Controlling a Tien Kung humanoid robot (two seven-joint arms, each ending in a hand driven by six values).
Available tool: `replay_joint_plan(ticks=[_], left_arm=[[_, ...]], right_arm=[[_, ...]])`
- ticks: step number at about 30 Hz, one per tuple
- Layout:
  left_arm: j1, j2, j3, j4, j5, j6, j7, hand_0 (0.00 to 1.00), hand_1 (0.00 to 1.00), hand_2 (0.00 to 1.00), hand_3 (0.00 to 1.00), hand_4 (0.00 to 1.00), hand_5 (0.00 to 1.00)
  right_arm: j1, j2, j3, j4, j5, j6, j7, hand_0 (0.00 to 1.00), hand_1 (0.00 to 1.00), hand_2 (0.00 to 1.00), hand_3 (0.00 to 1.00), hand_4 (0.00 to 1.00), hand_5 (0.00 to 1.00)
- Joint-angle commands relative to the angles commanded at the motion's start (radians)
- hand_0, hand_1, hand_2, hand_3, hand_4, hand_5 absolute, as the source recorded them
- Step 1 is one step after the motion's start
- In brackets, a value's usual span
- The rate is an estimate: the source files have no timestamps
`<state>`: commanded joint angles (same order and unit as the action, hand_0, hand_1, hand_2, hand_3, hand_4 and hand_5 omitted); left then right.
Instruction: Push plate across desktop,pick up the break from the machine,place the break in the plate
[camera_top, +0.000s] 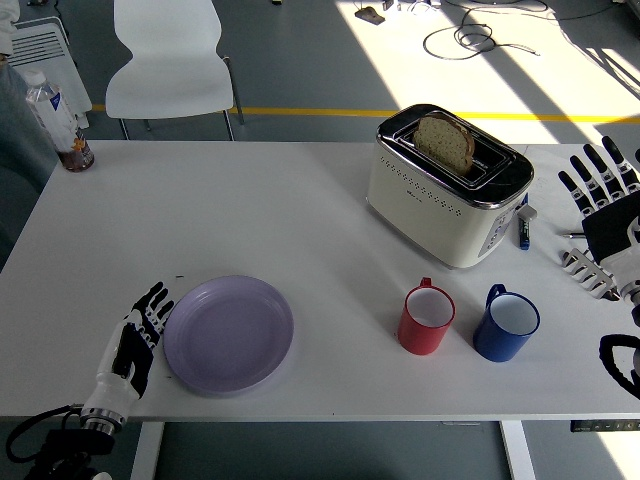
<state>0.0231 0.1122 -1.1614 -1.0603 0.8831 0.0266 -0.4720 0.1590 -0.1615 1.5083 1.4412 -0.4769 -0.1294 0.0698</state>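
A lilac plate (229, 335) lies flat near the table's front edge, left of centre. My left hand (137, 340) is open, its straight fingers pressed against the plate's left rim. A slice of bread (445, 141) stands upright in the slot of the cream toaster (447, 185) at the back right. My right hand (600, 192) hovers open at the right edge, fingers spread, to the right of the toaster and holding nothing.
A red mug (427, 317) and a blue mug (506, 323) stand in front of the toaster. A bottle (55, 114) sits at the far left corner. A white chair (170, 62) stands behind the table.
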Motion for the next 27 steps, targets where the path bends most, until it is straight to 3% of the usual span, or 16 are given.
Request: replay_joint_plan(ticks=[19, 27], left_arm=[[-0.058, 0.011, 0.072, 0.024, -0.082, -0.067, 0.038, 0.854, 0.889, 0.948, 0.911, 0.515, 0.998], [-0.105, 0.005, 0.103, 0.044, -0.120, -0.112, 0.073, 0.842, 0.873, 0.924, 0.898, 0.514, 0.998]], right_arm=[[-0.003, 0.004, -0.005, -0.001, 0.000, 0.000, 0.000, 0.841, 0.798, 0.802, 0.800, 0.529, 0.903], [-0.002, 0.006, -0.007, -0.002, 0.000, 0.001, 0.001, 0.841, 0.799, 0.801, 0.800, 0.529, 0.905]])
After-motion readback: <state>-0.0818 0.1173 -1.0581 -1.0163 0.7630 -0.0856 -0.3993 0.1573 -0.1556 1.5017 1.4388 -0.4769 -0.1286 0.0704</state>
